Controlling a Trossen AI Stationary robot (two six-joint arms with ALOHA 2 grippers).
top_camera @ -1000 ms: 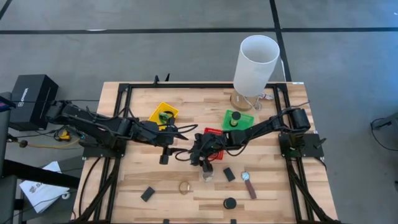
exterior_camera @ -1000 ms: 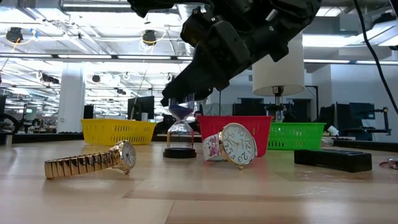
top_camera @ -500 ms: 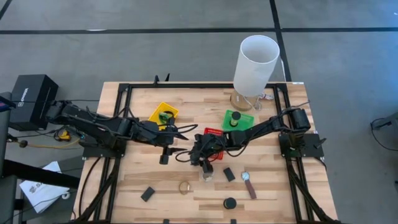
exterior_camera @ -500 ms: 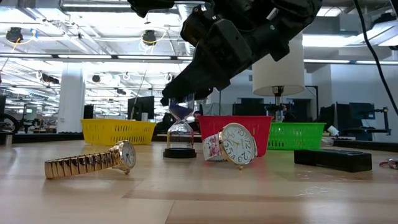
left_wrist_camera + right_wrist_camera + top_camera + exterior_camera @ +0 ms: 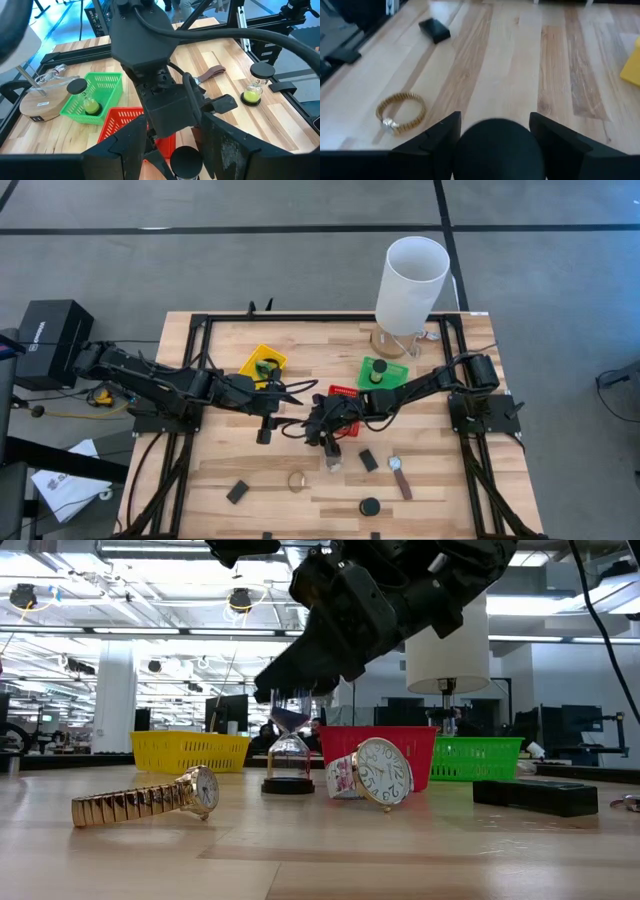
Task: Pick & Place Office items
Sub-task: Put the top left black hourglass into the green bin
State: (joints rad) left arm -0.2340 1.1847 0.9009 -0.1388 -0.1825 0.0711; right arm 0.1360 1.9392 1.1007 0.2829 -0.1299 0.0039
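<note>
Two arms mid-table. My right gripper (image 5: 327, 442) clamps the hourglass (image 5: 290, 755) cap, 6 o'clock of the red basket (image 5: 420, 745), to keep it upright. Left gripper (image 5: 268, 422) at 9 o'clock: can't tell its grip.

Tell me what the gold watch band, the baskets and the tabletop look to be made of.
Gold watch with ribbed band: likely polished metal, shiny segmented links. Yellow basket, red basket and green basket: moulded plastic by their slotted, uniformly coloured walls. Light plank tabletop: wood, visible grain and seams, seemingly a smooth sealed finish.
</note>
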